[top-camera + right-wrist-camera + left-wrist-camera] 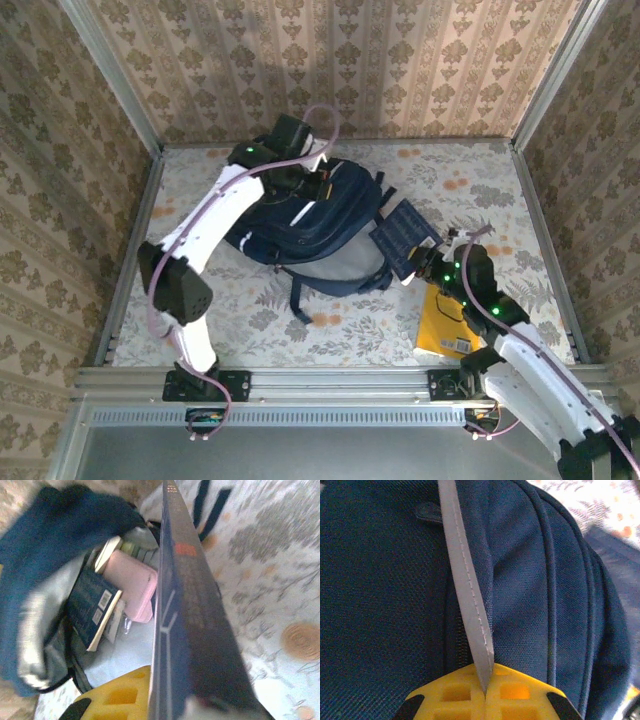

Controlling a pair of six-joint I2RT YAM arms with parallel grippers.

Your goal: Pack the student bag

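From above, the student bag (315, 225) is seen lying mid-table, the left gripper (303, 186) at its far end, the right gripper (430, 262) beside it. In the left wrist view, its white strap (467, 595) is pinched in the shut jaws. In the right wrist view, a dark blue book (192, 630) is clamped beside the open bag

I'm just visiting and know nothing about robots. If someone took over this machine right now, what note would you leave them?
Left gripper: shut on the pale strap of the student bag, at the bag's far end.
Right gripper: shut on a dark blue book, held edge-on at the bag's open mouth.
Done: a pink case and another blue book lie inside.
Left: slide the held book in. A flat yellow item lies on the table, probably to pack too.
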